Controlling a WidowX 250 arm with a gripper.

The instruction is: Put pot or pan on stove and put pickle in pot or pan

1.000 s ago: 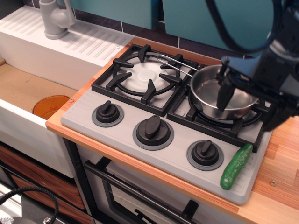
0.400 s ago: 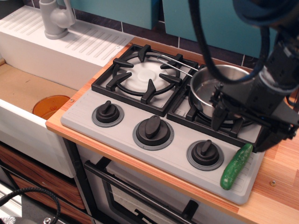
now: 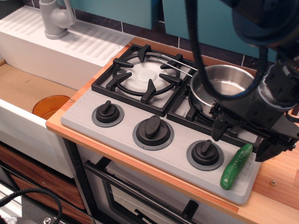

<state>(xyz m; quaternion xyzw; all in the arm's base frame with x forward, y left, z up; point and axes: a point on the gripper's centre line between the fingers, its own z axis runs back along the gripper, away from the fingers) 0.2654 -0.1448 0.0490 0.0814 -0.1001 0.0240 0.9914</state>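
Steel pan (image 3: 223, 89) sits on the right burner of the stove (image 3: 159, 116), wire handle reaching left over the gap between the grates. Same place as a second ago.

Change versus earlier frames: the gripper (image 3: 239, 140) has come out of the pan. One second ago its fingers were inside the bowl; 0.4 s ago they were at the pan's front rim; now they hang over the front edge of the right grate, between the pan and the pickle (image 3: 236, 166). Arm body now covers the pan's right side and part of the right grate.

Gripper state: jaws spread apart, nothing between them. Left finger (image 3: 217, 128) ends above the grate just behind the right knob (image 3: 204, 154); right finger (image 3: 265, 150) ends near the pickle's upper tip (contact with the pickle cannot be judged from this angle). Neither finger touches the pan as far as visible.

Pickle: lies on the grey front-right corner of the stove, right of the right knob, long axis running from front edge toward the grate. Position unchanged across all three frames.

Orange disc (image 3: 50, 106) lies in the sink (image 3: 23, 86) at left, unchanged.
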